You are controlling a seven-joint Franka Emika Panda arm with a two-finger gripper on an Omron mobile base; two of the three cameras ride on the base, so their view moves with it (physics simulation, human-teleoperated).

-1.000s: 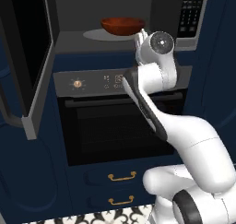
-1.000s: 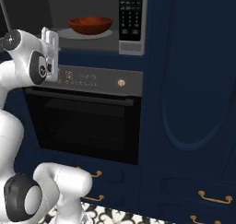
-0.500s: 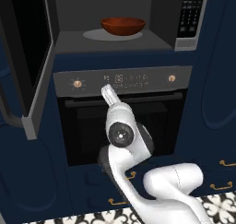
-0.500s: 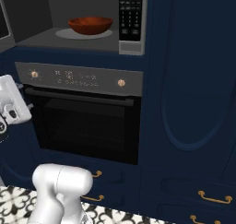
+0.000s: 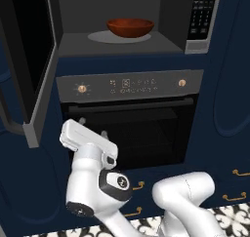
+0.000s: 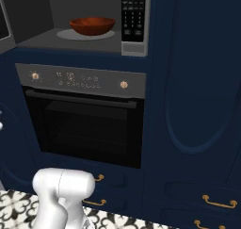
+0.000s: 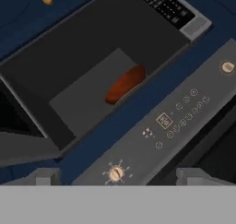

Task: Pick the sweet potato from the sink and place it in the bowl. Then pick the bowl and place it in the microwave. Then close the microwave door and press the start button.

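With the bowl already sitting on the round plate inside the microwave, the carrying part of the job looks finished, though I cannot tell from here whether the sweet potato lies in it. The microwave door stands swung wide open at the left, so closing it and pressing the start button on the keypad are what remain. The tool hangs low in front of the oven, below the cavity and well apart from the door, its fingers spread with nothing between them, pointing up toward the oven's control panel.
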